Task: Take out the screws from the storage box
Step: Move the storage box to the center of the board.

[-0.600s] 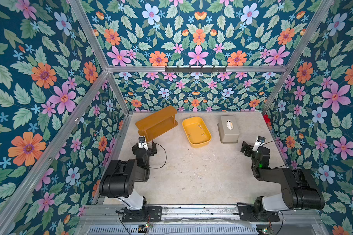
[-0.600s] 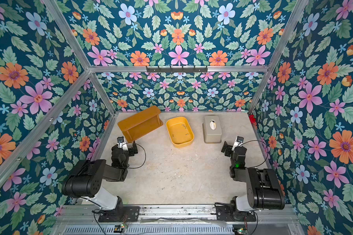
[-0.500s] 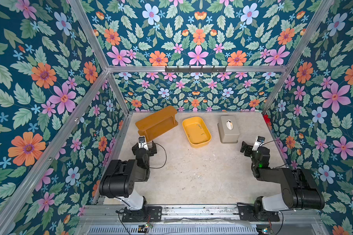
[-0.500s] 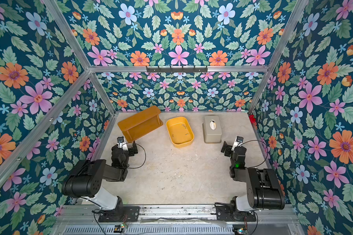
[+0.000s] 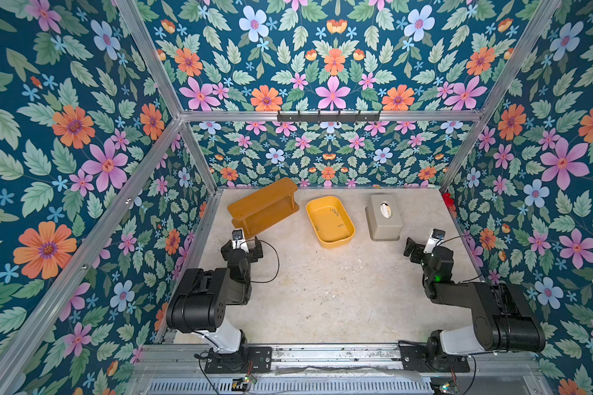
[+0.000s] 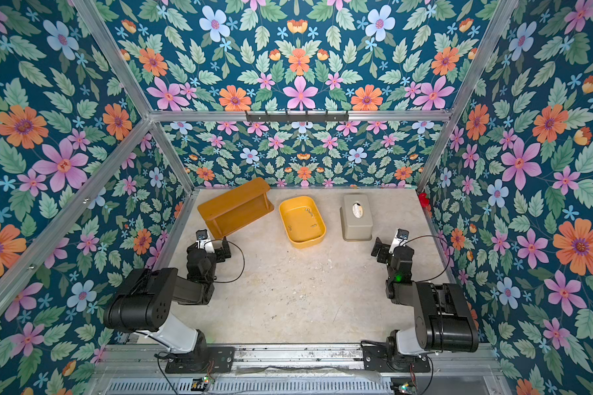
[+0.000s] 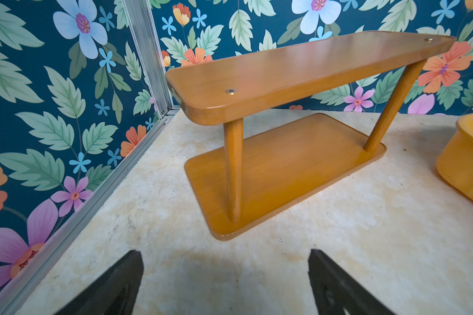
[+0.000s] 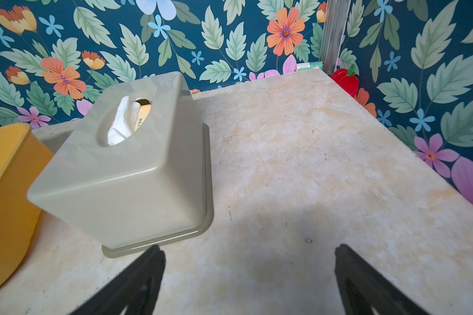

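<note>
Dark-blue floral walls [image 5: 332,68], aluminium frame posts [image 5: 148,58], mottled beige tabletop [image 5: 339,290], black hook rail [image 5: 329,117], orange-brown wooden shelf [image 5: 261,200]

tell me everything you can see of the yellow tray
The yellow tray is a shallow, mustard-coloured rectangle with rounded corners and a smooth rim, plastic by its look. It stands open side up, flat on the table toward its far end, turned a little askew, between the wooden shelf and the tissue box, touching neither. A few tiny silvery screws lie loose on its floor. Nothing else touches it.

Smooth yellow plastic storage box [image 5: 333,242], silvery metal screws [image 5: 336,212] — sheeny varnished wood shelf [image 7: 284,71], faintly glossy tissue box [image 8: 126,174]
</note>
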You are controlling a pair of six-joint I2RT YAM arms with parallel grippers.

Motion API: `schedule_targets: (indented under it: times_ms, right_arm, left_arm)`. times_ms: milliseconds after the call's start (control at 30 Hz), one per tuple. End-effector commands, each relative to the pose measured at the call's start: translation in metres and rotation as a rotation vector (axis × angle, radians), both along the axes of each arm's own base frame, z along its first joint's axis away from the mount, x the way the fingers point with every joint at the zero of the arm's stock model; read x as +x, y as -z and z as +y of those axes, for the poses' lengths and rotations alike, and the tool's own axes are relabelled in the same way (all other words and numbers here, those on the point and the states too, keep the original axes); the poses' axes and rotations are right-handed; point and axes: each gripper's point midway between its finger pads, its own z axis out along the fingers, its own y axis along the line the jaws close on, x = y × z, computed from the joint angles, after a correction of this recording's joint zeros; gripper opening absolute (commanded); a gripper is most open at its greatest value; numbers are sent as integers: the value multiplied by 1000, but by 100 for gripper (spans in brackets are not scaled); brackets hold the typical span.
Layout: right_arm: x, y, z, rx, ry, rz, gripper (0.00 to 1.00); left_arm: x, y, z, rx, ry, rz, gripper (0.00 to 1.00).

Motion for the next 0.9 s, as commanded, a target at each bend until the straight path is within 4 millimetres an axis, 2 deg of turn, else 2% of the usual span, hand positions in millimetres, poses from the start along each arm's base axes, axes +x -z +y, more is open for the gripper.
schedule_targets:
  times_ms: [0, 233, 300, 367, 433, 467, 500, 567, 700, 800, 867]
  right_arm:
    - [1, -2, 0, -1, -2, -7, 100]
    - [2, -3, 1, -1, -4, -12, 100]
    - [-1, -12, 0, 1, 2, -37, 100]
    - [-9, -28, 4, -8, -18, -29, 100]
    - [-10, -46, 6, 14, -3, 35, 100]
    - [-9, -58, 13, 59, -22, 57, 100]
    - [-9, -65, 23, 91, -50, 77, 100]
    - [-2, -81, 61, 139, -170, 118, 100]
    - [17, -94, 134, 63, -346, 263, 99]
    - [36, -93, 175, 95, -427, 354, 94]
    - [49, -79, 191, 103, -447, 464, 89]
  left_arm:
    - [3, -6, -2, -10, 11, -24, 99]
    - [2, -8, -2, -7, 11, -32, 99]
    - [2, -24, -7, 28, 17, -45, 99]
    - [5, -49, -12, 59, -68, 10, 99]
    - [11, -74, -21, 11, -75, 10, 99]
    - [13, -82, -23, -57, -94, 8, 99]
    - [15, -84, -28, -121, -80, 21, 99]
    - [23, -83, -53, -230, -5, 73, 99]
    - [35, -70, -99, -269, 106, 185, 99]
    - [39, -52, -126, -352, 170, 244, 99]
    - [38, -45, -143, -418, 221, 261, 99]
